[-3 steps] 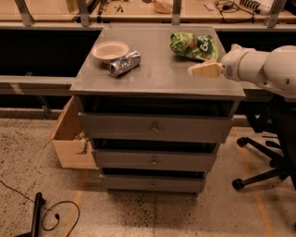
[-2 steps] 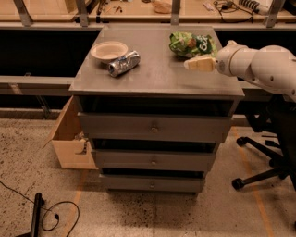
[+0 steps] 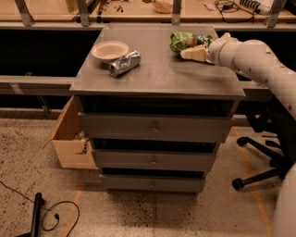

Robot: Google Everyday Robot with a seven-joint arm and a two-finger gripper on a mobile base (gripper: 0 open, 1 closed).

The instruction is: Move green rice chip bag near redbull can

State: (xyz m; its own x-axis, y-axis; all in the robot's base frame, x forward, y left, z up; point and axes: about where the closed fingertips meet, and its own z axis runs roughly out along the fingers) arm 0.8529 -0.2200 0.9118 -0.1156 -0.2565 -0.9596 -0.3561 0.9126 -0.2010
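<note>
The green rice chip bag (image 3: 186, 40) lies at the far right of the grey cabinet top (image 3: 157, 69). The redbull can (image 3: 124, 63) lies on its side at the left, just in front of a cream-white bowl (image 3: 110, 50). My gripper (image 3: 192, 53) reaches in from the right on a white arm (image 3: 249, 55). Its cream fingers sit at the bag's near edge, low over the top. The bag and the can are well apart.
The cabinet has three drawers (image 3: 155, 129) below its top. An open cardboard box (image 3: 69, 139) stands on the floor at its left. An office chair base (image 3: 263, 162) is at the right. A black cable (image 3: 51, 217) lies on the floor. A workbench (image 3: 152, 9) runs behind.
My gripper has moved left and toward the back, from beside the bag's front right to right against the bag. The bag, can and bowl have kept their places.
</note>
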